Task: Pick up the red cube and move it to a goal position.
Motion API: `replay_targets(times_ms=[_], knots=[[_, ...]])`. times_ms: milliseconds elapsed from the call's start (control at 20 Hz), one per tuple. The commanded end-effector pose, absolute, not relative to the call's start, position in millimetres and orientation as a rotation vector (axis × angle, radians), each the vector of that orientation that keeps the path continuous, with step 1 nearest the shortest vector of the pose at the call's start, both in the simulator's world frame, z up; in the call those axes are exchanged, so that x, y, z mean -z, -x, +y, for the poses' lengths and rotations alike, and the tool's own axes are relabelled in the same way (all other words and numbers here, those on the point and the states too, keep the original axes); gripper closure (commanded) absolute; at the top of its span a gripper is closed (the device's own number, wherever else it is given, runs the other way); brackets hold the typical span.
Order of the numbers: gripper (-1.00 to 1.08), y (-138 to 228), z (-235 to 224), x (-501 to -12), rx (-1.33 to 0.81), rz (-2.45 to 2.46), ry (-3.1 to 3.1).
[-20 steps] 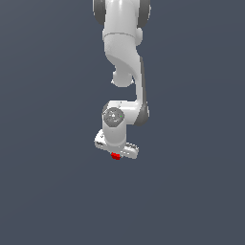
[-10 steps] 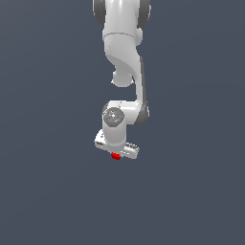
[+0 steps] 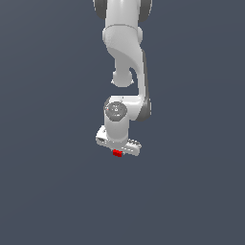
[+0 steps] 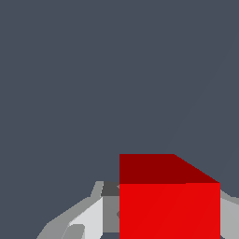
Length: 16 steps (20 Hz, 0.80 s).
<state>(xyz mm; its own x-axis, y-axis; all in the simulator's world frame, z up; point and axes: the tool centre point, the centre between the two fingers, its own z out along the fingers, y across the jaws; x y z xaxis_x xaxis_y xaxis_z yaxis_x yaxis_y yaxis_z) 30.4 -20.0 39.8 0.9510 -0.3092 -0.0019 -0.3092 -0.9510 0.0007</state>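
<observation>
Red cube: plain-faced, seated at gripper underside, 6 o'clock of the wrist. Gripper: white, fingers clamped on cube sides. Backdrop: uniform grey-blue.

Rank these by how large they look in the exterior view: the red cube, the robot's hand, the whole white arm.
1. White arm, largest.
2. Hand.
3. Red cube, smallest, only a sliver showing under the hand.
</observation>
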Motion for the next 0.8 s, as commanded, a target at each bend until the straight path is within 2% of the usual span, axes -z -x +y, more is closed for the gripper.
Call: replay_targets(times_ms=[0, 300, 750], knots=[[1.08, -27, -15, -52, 0.001, -0.491, -3.103], [1.08, -14, 3, -94, 0.001, -0.491, -3.103], [1.08, 13, 40, -184, 0.0, -0.492, -3.102]])
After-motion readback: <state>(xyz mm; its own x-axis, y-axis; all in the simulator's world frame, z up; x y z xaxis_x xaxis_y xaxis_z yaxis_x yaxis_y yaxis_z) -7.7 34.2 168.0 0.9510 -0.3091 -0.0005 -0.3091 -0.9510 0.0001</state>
